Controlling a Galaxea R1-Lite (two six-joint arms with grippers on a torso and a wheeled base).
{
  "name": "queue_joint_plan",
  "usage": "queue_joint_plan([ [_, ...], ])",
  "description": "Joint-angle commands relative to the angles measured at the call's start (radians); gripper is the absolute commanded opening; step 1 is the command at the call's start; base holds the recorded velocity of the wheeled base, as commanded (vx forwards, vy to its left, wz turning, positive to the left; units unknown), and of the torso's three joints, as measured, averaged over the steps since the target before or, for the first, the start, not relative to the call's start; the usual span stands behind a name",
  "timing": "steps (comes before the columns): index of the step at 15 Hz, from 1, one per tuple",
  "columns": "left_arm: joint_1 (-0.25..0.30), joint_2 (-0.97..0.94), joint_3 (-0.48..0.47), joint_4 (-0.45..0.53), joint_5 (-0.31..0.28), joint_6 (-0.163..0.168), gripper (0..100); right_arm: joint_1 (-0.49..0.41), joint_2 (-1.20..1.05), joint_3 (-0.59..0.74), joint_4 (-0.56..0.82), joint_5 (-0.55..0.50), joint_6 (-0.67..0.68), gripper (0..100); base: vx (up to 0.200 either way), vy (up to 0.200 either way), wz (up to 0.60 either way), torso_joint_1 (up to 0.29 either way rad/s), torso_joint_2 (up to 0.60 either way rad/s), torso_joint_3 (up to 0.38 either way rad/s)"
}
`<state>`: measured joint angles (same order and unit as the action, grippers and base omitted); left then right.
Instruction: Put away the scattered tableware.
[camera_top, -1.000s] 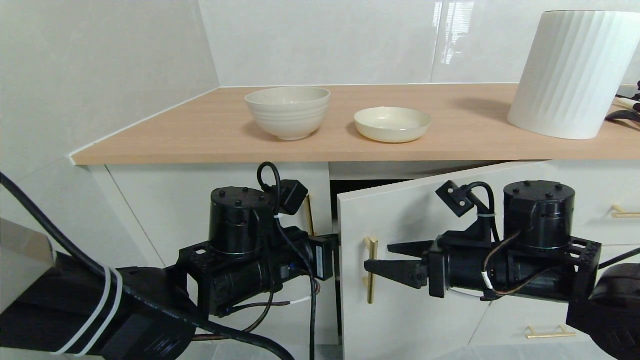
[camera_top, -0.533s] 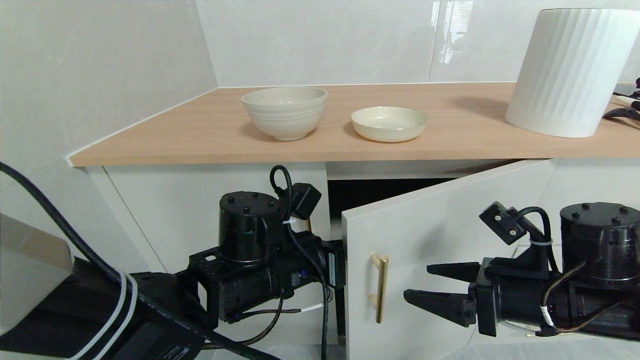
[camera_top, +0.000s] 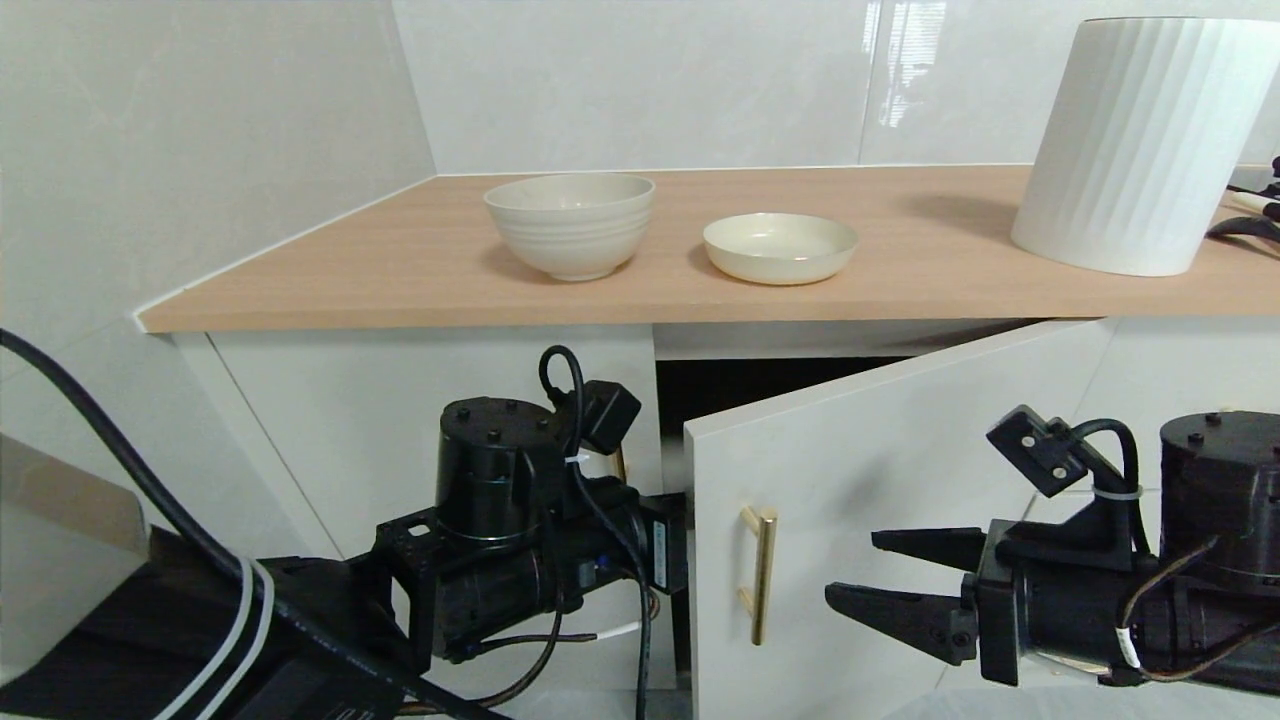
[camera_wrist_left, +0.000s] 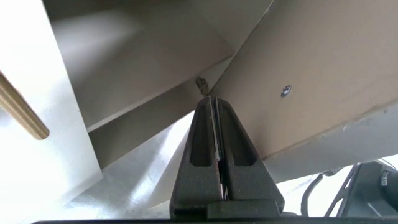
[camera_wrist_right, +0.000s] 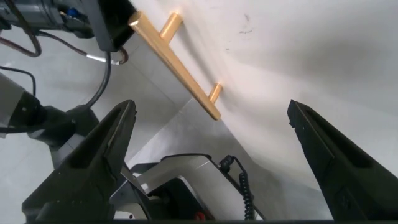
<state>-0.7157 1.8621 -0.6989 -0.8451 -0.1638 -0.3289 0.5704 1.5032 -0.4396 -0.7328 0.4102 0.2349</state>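
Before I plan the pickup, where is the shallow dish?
In the head view the shallow dish sits on the wooden counter, just right of the deeper bowl.

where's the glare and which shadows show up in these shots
head view: a window reflection glares on the glossy white wall tiles; the tall white ribbed container and the cream ribbed bowl throw soft shadows leftward on the wooden countertop; right wrist view: the brass bar handle gleams at one end

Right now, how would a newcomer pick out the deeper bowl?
Look along the light wooden countertop. Toward its left end sits the deep cream ceramic bowl. Its tall ribbed sides set it apart from the shallow cream dish to its right.
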Motion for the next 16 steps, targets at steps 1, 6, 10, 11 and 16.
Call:
queue_joint_plan([
  [1,-0.001,0.002,-0.004,0.001,0.001,-0.001,0,0.000,-0.006,0.001,0.000,0.002,0.000,100,-0.200,0.000,0.00,0.002,0.00,0.002],
  [6,-0.017,0.049,-0.051,0.008,0.000,-0.001,0,-0.004,-0.015,-0.001,0.000,0.001,0.001,100,-0.200,0.000,0.00,0.008,0.00,0.003],
  [10,-0.041,0.152,-0.116,0.012,0.000,-0.001,0,-0.026,-0.029,-0.001,-0.004,0.001,0.000,100,0.000,0.000,0.00,0.000,0.00,0.000],
  [11,-0.041,0.158,-0.117,0.012,0.000,-0.001,0,-0.027,-0.032,-0.001,-0.004,0.001,0.000,100,0.000,0.000,0.00,0.000,0.00,0.000],
  [16,-0.062,0.169,-0.129,0.029,0.000,-0.001,0,-0.027,-0.103,0.001,0.003,0.002,0.000,100,0.000,0.000,0.00,0.000,0.00,0.000],
])
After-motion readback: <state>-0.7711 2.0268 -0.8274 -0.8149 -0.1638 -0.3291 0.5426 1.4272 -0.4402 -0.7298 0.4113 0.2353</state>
